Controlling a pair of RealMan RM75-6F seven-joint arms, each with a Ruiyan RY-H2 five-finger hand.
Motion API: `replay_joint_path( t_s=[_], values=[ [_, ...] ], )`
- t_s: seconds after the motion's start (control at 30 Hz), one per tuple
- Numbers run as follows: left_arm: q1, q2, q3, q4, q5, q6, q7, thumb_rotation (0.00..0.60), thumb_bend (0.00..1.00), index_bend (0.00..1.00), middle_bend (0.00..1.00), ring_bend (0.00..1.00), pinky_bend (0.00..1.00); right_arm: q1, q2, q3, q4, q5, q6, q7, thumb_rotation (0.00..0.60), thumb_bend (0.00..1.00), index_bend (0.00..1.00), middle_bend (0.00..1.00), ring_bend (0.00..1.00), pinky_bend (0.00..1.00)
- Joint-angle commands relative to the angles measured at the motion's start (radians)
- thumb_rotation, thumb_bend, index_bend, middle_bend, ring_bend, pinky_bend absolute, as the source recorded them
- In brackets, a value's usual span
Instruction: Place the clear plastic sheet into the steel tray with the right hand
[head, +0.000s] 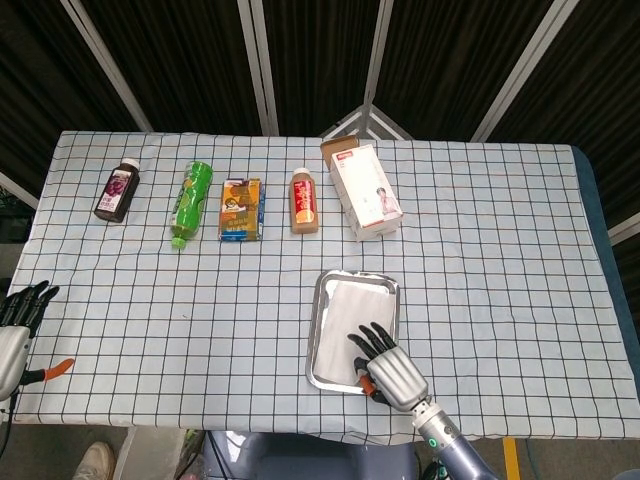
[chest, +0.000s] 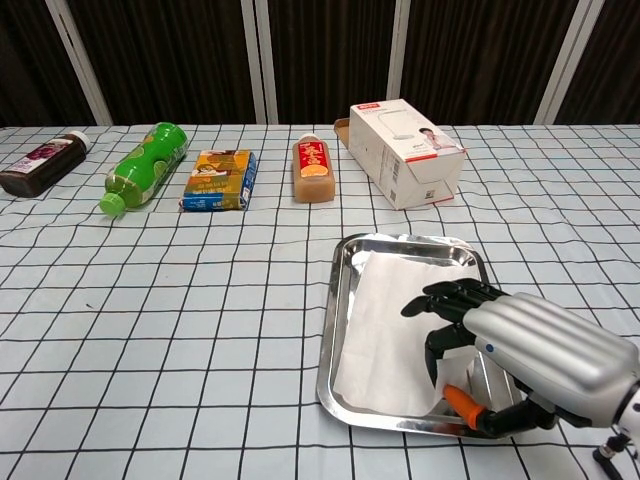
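One clear plastic sheet (chest: 385, 330) lies flat inside the steel tray (chest: 341, 300) near the table's front edge. Right hand (chest: 520, 350) rests over the tray's front right corner, fingers curled down on the sheet; actual grip cannot be told. Left hand (head: 18, 325) hangs at the front left corner, fingers spread, empty. Three drinks, a yellow-and-blue box and a white box (chest: 405, 150) line the far side

I see even, bright overhead light and sharp focus in both views; soft glare streaks the shiny rectangular steel tray (chest: 345, 300) just beyond my silver-backed, black-fingered right hand (chest: 515, 350), shadows faint.
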Motion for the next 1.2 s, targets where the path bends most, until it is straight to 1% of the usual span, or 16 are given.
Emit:
replay_joint_path(
  t_s=[0.03, 0.43, 0.63, 0.67, 0.77, 0.87, 1.07, 1.2],
  values=[
    [-0.001, 0.0, 0.0, 0.001, 0.0, -0.002, 0.0, 0.6, 0.0, 0.0, 0.0, 0.0, 0.0, -0.004, -0.003, 0.0, 0.004, -0.002, 0.01, 0.002, 0.6, 0.56, 0.64, 0.17, 0.0, 0.0],
    [0.0, 0.0, 0.001, -0.001, 0.002, 0.001, 0.001, 0.6, 0.0, 0.0, 0.0, 0.0, 0.0, -0.017, -0.018, 0.011, 0.011, 0.023, 0.028, -0.022, 0.6, 0.56, 0.64, 0.17, 0.0, 0.0],
    [0.001, 0.0, 0.001, -0.001, 0.001, 0.001, 0.0, 0.6, 0.0, 0.0, 0.0, 0.0, 0.0, -0.021, -0.018, 0.01, 0.004, 0.027, 0.036, -0.034, 0.6, 0.56, 0.55, 0.17, 0.0, 0.0],
    [0.001, 0.001, 0.001, -0.001, 0.002, 0.002, 0.0, 0.6, 0.0, 0.0, 0.0, 0.0, 0.0, -0.022, -0.017, 0.008, 0.0, 0.024, 0.04, -0.032, 0.6, 0.56, 0.54, 0.17, 0.0, 0.0],
    [0.0, 0.001, 0.002, 0.0, 0.003, 0.001, 0.0, 0.6, 0.0, 0.0, 0.0, 0.0, 0.0, -0.024, -0.012, 0.005, -0.004, 0.014, 0.051, -0.035, 0.6, 0.56, 0.44, 0.17, 0.0, 0.0],
    [0.001, 0.001, 0.002, 0.0, 0.004, 0.002, -0.001, 0.6, 0.0, 0.0, 0.0, 0.0, 0.0, -0.028, -0.008, 0.003, -0.012, 0.013, 0.059, -0.04, 0.6, 0.52, 0.35, 0.16, 0.0, 0.0],
    [0.001, 0.002, 0.003, 0.0, 0.006, 0.003, -0.003, 0.6, 0.0, 0.0, 0.0, 0.0, 0.0, -0.036, 0.002, -0.007, -0.031, -0.007, 0.081, -0.054, 0.6, 0.42, 0.21, 0.11, 0.0, 0.0],
    [0.001, 0.002, 0.004, -0.001, 0.008, 0.003, -0.003, 0.6, 0.0, 0.0, 0.0, 0.0, 0.0, -0.045, 0.005, -0.02, -0.049, -0.025, 0.099, -0.06, 0.6, 0.41, 0.14, 0.08, 0.0, 0.0]
  ],
)
